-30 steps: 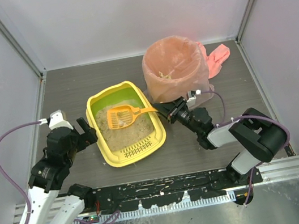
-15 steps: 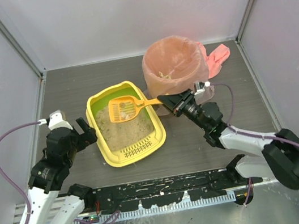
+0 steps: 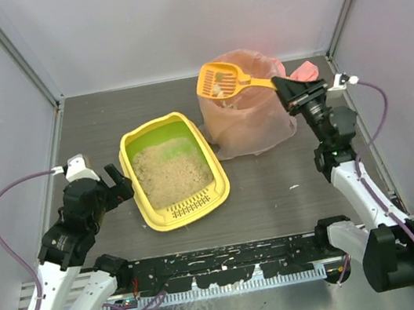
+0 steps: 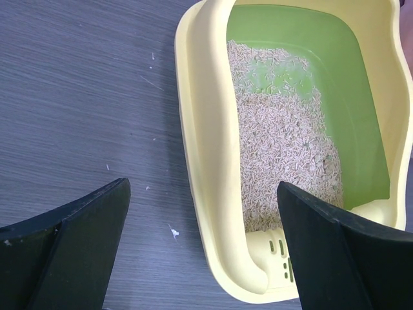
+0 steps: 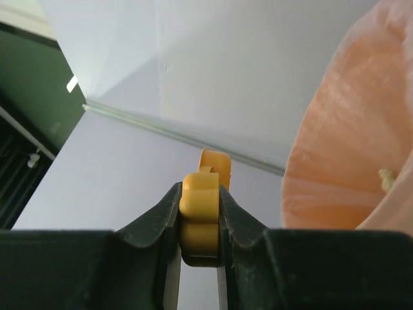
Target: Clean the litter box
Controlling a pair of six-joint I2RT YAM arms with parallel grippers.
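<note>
Litter box (image 3: 158,138) beside spread left claw (image 3: 119,184); right claw (image 3: 282,88) raised, clamping scoop (image 3: 218,80).

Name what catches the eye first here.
The orange scoop, clamped by the right gripper, is held over the pink-lined bin at the back right. Mid-table sits the yellow litter box with beige litter, the left gripper open beside its left side.

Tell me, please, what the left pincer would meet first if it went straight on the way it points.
Probably the litter box: its yellow rim lies straight ahead of the open left pincer; the gap is unclear.
</note>
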